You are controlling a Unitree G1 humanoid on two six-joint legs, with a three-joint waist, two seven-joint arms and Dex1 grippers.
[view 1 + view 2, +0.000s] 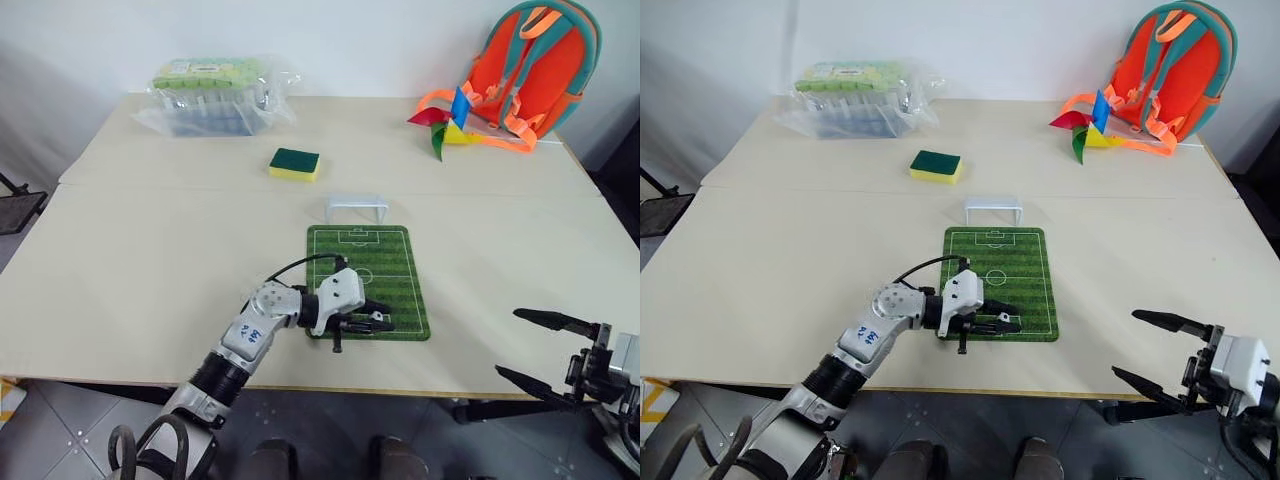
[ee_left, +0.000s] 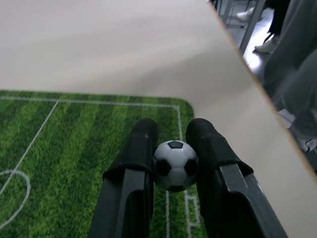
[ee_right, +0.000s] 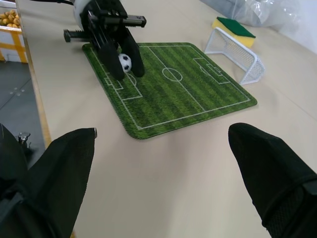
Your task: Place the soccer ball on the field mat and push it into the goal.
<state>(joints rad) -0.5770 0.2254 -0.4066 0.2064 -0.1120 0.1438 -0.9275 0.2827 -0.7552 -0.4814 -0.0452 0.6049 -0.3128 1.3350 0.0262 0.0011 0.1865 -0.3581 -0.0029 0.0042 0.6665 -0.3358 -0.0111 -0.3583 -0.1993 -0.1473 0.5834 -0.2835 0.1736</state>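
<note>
The soccer ball [image 2: 175, 165], small and white with black patches, is pinched between the two black fingers of my left gripper [image 1: 383, 316], which is shut on it. Gripper and ball are low over the near end of the green striped field mat [image 1: 378, 262], by the penalty box; I cannot tell whether the ball [image 3: 125, 62] touches the mat. The small white goal [image 1: 357, 207] stands at the mat's far end, its mouth facing the mat. My right gripper [image 1: 510, 343] hangs open and empty off the table's front right, well away from the mat.
A green-and-yellow sponge [image 1: 295, 163] lies beyond the goal. A plastic-wrapped pack [image 1: 215, 95] sits at the far left, and an orange backpack [image 1: 535, 65] with a coloured pinwheel [image 1: 445, 120] at the far right. The table's front edge [image 1: 400, 392] runs just below the mat.
</note>
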